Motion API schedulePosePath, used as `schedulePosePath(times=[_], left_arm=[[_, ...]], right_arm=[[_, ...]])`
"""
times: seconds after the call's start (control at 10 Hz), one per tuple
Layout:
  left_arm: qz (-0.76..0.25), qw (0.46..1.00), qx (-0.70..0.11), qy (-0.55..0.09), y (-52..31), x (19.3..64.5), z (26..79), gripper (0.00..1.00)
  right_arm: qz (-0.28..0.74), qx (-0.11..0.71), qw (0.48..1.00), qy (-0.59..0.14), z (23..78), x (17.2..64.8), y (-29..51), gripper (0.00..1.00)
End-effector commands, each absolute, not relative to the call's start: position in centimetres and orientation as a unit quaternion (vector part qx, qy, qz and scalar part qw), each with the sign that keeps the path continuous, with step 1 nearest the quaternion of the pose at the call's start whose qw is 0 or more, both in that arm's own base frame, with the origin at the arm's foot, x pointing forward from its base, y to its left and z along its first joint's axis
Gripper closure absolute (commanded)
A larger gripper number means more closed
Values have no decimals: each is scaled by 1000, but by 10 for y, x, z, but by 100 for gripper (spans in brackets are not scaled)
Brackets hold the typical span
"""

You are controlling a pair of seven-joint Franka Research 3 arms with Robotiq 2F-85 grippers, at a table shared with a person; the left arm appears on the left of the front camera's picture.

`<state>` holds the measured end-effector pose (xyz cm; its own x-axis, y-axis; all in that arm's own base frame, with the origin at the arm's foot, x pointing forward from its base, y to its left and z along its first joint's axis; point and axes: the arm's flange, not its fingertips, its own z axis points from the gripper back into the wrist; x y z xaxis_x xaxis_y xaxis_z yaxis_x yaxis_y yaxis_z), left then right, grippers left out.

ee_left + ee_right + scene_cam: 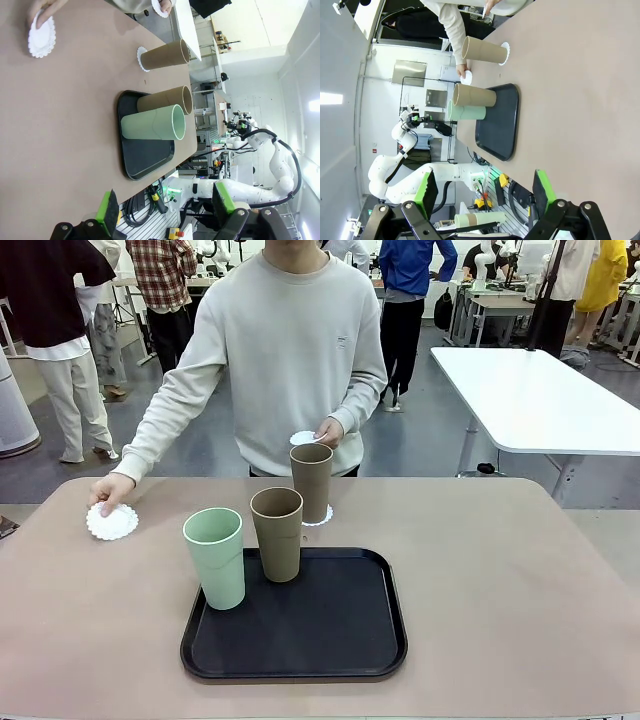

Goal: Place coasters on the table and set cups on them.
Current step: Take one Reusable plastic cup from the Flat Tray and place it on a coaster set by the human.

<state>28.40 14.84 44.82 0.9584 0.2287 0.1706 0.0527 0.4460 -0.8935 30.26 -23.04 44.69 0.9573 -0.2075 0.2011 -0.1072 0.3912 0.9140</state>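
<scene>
While the left gripper (165,205) and right gripper (484,192) are seen spread apart, one tall tan matte tumbler (311,480) is noted upright, mouth up, on a white lacy paper doily (324,517) on the beige table (500,570), just behind the black rounded tray (330,630) bearing the upright mint tumbler (215,560) and second tan tumbler (277,535).

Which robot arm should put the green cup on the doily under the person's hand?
Probably left: the mint cup stands at the tray's left edge, and that coaster lies farther left.

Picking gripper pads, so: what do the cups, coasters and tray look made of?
The cups look matte and opaque, perhaps plastic or fibre composite: no gloss. The coasters look like thin white paper, with lacy scalloped edges. The tray: black, faint sheen, probably plastic.
</scene>
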Motion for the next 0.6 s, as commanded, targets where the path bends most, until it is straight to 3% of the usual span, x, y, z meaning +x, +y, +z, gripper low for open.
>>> schedulePosePath(times=[0.0, 0.5], left_arm=[[44, 836, -528, -140, 148, 284, 447, 0], [44, 836, -528, -140, 148, 284, 447, 0]], right_arm=[[-30, 549, 824, -138, 447, 302, -232, 0], [-30, 549, 824, -138, 447, 302, -232, 0]])
